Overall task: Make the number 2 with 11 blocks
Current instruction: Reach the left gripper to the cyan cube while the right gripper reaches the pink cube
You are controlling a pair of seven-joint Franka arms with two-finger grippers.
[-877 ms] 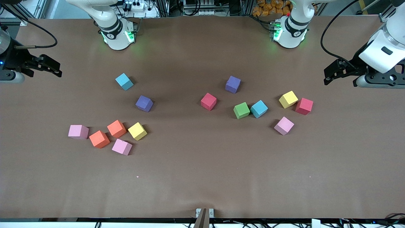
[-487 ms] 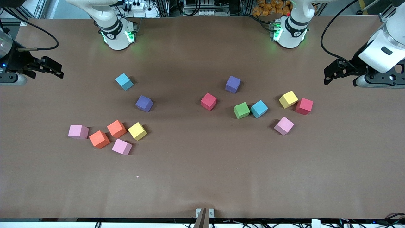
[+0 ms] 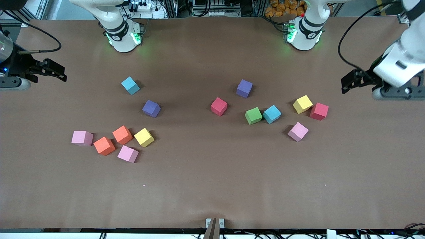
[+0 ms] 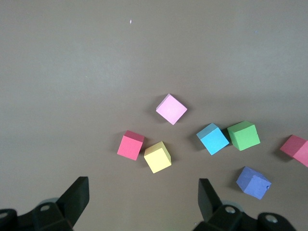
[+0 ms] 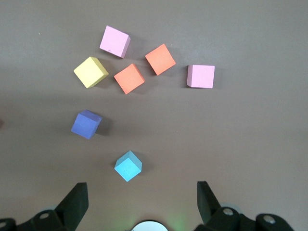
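While both grippers gape, matte cube blocks [image 3: 152, 108] dot brown table [image 3: 212, 186].

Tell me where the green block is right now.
In the front view, the green block sits on the table toward the left arm's end, touching or nearly touching a blue block beside it, with a red block on its opposite flank.

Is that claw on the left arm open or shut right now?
Open. The left end effector shows its two fingers spread wide with nothing between them.
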